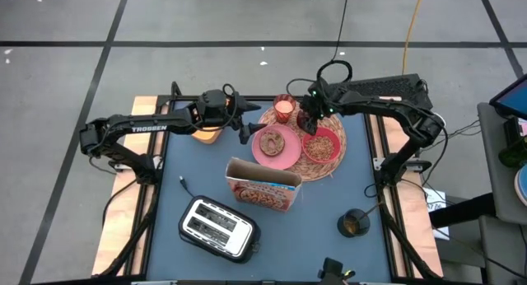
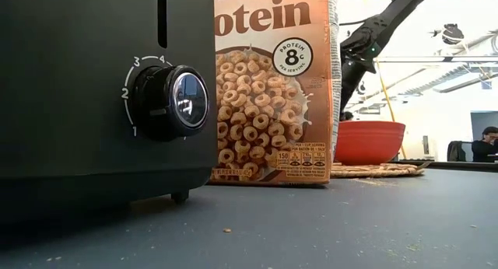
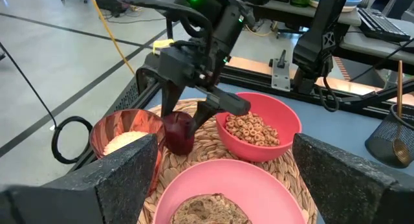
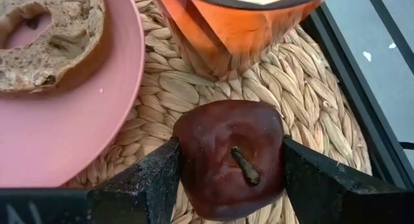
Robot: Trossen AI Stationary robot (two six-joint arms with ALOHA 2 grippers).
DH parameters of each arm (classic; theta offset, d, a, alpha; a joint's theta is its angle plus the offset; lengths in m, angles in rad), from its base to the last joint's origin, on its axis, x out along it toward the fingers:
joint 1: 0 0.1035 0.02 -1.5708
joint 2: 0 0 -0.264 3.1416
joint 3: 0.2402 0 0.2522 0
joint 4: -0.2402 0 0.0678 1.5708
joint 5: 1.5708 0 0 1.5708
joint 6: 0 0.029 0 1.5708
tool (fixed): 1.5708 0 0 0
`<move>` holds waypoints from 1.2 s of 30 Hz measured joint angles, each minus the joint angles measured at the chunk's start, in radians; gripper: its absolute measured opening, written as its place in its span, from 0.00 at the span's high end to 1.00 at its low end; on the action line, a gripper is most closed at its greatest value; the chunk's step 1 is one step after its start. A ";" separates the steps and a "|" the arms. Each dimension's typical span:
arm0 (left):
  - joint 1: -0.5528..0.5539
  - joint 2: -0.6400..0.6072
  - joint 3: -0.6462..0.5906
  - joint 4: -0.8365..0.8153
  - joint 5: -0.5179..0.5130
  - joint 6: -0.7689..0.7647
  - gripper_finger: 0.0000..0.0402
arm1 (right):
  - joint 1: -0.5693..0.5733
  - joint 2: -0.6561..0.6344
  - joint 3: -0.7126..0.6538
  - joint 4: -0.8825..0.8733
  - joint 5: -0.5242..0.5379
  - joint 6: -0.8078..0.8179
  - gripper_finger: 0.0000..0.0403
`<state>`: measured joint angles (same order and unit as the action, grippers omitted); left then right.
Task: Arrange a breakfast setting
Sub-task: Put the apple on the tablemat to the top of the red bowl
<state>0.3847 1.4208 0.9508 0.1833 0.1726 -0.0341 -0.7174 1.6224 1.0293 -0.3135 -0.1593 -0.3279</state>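
From the high view I find the straw mat (image 1: 317, 165) at about one o'clock from the table's middle, carrying the pink plate (image 1: 284, 156) with the bagel (image 1: 271, 142) on it, the red bowl (image 1: 322, 142) of cereal and the glass (image 1: 284, 109) at the mat's eleven o'clock edge. The right gripper (image 1: 305, 120) is down over the mat between glass and bowl; the left gripper (image 1: 247, 130) waits at the plate's ten to eleven o'clock side, beside it and touching nothing. The cereal box (image 1: 265, 187) stands at six o'clock of the plate, with the toaster (image 1: 216, 228) beyond it toward seven. In the low view the toaster (image 2: 93, 90) and box (image 2: 272, 86) fill the front; the bowl (image 2: 369, 141) sits on the mat (image 2: 377, 170) behind, the right arm coming down above it. The left wrist view shows that arm's own fingers spread wide and empty, and across the plate (image 3: 223, 185) the right gripper (image 3: 181, 123) clamped on the dark red fruit (image 3: 179, 132), low over the mat between glass (image 3: 126, 136) and bowl (image 3: 259, 127). The right wrist view confirms it: both fingers (image 4: 145, 179) press opposite flanks of the fruit (image 4: 226, 156), with its stem facing the camera, so its stem axis runs roughly upright, along the gripper's approach. I judge it is held by the flanks to be set down without rolling in the free gap of mat (image 4: 310, 88) beside the plate (image 4: 65, 133).
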 joint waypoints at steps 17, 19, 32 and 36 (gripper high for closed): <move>0.000 0.000 0.000 0.000 0.000 0.000 0.10 | 0.000 -0.001 -0.008 0.005 0.000 -0.006 0.43; 0.000 0.000 0.000 0.000 0.000 0.000 0.10 | 0.000 -0.001 -0.008 0.005 0.000 -0.007 0.43; 0.000 0.000 0.000 0.000 0.000 0.000 0.10 | 0.000 0.002 -0.011 -0.004 0.003 -0.026 0.20; 0.000 0.000 0.000 0.000 0.000 0.000 0.10 | 0.000 0.002 -0.011 0.000 0.003 -0.025 0.14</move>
<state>0.3847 1.4208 0.9512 0.1833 0.1730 -0.0341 -0.7173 1.6245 1.0187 -0.3138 -0.1566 -0.3531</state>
